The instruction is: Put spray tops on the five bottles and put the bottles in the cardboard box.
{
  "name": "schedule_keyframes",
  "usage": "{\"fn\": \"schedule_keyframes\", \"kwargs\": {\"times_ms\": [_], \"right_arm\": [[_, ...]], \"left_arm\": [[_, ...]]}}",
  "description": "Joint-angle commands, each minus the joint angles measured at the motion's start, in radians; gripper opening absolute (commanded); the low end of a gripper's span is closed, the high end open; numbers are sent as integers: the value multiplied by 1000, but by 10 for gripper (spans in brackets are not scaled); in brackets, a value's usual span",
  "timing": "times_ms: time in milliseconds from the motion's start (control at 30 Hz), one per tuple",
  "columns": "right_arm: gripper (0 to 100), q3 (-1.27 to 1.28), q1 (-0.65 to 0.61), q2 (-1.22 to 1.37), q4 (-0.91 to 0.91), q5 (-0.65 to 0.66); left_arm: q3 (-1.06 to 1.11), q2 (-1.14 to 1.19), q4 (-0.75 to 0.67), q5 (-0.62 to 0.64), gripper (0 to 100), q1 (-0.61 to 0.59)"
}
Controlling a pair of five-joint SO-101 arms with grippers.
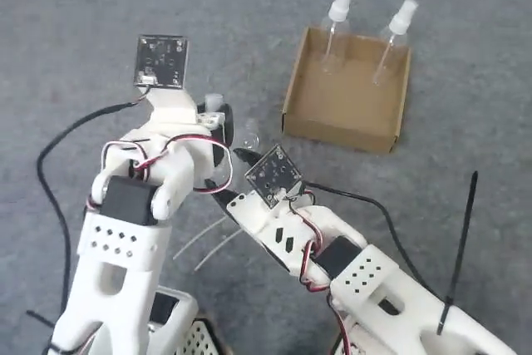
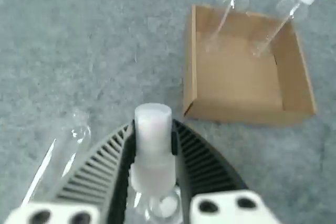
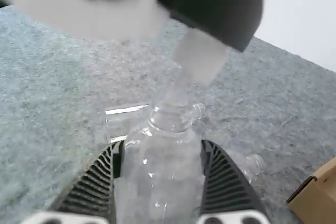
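Observation:
My left gripper is shut on a white spray top and holds it upright over the mat. My right gripper is shut on a clear bottle, whose open neck sits just under that spray top. The top's thin tube runs down into the neck. In the high view the right gripper sits right beside the left one. The cardboard box lies at the back right, with two capped bottles leaning against its far wall.
One uncapped clear bottle lies on the grey mat near the left gripper. Another clear bottle neck lies between the grippers and the box. A black cable stands up at the right. The box's near wall faces the arms.

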Motion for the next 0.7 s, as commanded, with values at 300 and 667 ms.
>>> {"fn": "schedule_keyframes", "kwargs": {"times_ms": [300, 667], "right_arm": [[6, -12, 44, -39, -28, -17], [6, -11, 44, -39, -22, -17]], "left_arm": [[139, -252, -28, -87, 169, -5], [-54, -120, -28, -89, 170, -143]]}}
